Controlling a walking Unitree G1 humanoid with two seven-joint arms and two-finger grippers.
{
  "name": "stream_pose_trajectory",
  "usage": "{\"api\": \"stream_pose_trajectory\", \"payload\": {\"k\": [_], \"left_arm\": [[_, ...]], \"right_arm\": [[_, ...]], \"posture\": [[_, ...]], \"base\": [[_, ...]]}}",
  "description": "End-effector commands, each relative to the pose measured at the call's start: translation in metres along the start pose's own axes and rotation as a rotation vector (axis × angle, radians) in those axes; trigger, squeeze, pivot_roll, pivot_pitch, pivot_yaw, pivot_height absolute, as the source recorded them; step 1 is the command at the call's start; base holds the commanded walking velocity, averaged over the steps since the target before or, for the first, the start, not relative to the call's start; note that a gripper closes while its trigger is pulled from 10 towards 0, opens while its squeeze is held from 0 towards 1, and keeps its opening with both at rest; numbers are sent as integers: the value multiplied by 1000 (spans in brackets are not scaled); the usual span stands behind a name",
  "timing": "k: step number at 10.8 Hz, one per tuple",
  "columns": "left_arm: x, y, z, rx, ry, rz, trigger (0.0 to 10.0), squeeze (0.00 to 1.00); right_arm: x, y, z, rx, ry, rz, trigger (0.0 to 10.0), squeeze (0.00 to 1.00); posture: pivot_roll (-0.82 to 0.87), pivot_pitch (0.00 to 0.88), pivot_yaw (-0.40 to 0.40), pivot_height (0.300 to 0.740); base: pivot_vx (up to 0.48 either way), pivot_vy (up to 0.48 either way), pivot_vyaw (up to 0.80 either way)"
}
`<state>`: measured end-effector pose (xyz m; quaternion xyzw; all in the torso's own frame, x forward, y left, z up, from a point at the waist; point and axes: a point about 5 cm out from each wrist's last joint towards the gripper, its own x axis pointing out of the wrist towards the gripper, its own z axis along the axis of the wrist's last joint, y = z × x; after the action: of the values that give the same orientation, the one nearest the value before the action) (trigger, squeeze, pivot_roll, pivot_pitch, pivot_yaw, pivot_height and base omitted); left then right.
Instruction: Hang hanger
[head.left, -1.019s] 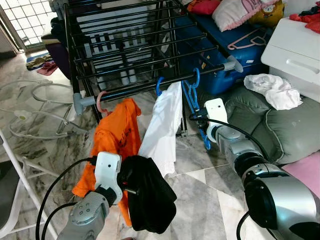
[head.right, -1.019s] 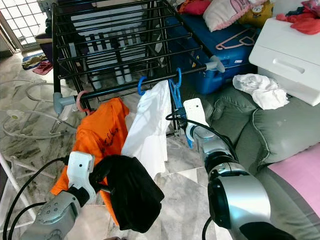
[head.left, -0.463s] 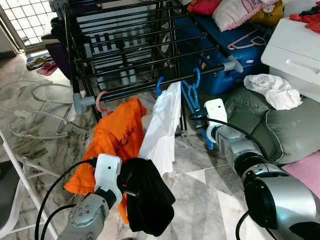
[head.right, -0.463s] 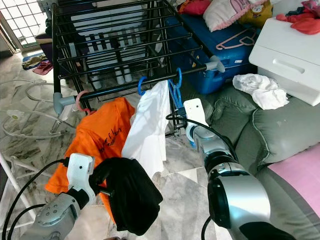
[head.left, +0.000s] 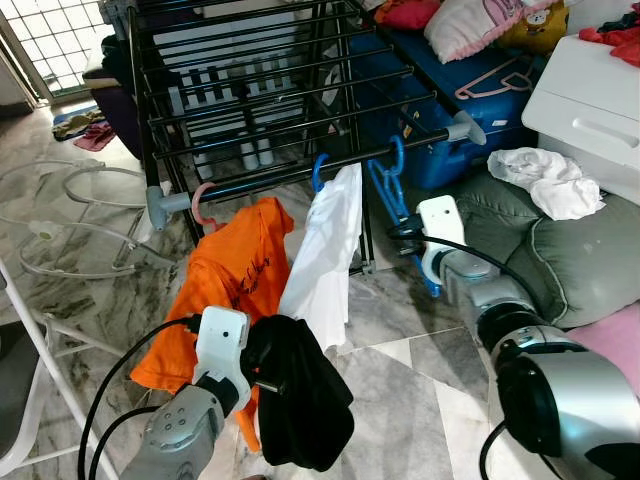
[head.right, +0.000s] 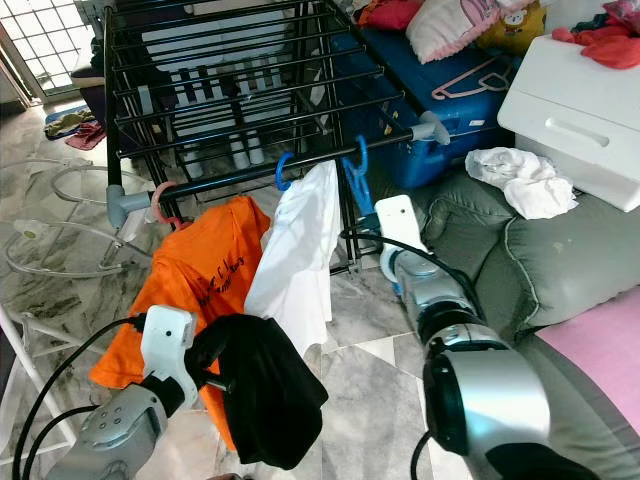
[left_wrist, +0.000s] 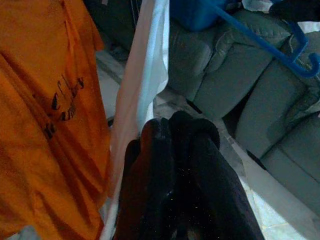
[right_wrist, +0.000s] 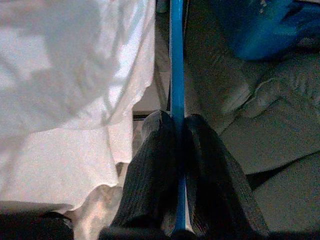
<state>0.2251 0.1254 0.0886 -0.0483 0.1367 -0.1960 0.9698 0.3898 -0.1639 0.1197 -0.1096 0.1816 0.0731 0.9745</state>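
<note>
**Empty hanger hooked on rail; release pending**

1. Nearest the camera, the left gripper (head.left: 262, 372) is closed on a black garment (head.left: 300, 405), held low over the marble floor (head.left: 400, 400). This arm takes no part in the hanging.

2. Beyond it, the right gripper (right_wrist: 173, 131) is clamped tight on the blue hanger (head.left: 397, 197), its fingers (right_wrist: 155, 150) pressed against the thin blue bar with no gap.

3. The hanger's hook (head.left: 396, 152) sits over the front rail (head.left: 300, 175) of the drying rack (head.left: 250, 90), near the rail's right end, just beside the white shirt (head.left: 325, 250). An orange shirt (head.left: 230, 280) hangs nearer the left end.

4. Status, as judged: hooking appears complete. Remaining steps: open the right gripper, withdraw the arm, and confirm the hanger settles on the rail.
</note>
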Motion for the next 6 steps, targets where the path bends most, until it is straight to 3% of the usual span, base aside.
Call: {"api": "stream_pose_trajectory", "payload": {"k": [1,5,6], "left_arm": [[4,0,5,13,-23,-9,10000,0],[19,6,11,39,-77,44,10000,0],[20,8,9,50,-77,53,10000,0]], "right_arm": [[0,-1,10,-22,-36,4,0,0],[-1,-7,44,-48,-200,-12,39,0],[-3,-8,54,-61,-260,-10,2275,0]], "posture": [[163,35,31,740],[110,0,36,740],[101,0,35,740]], "base": [[0,0,0],[0,0,0],[0,0,0]]}}
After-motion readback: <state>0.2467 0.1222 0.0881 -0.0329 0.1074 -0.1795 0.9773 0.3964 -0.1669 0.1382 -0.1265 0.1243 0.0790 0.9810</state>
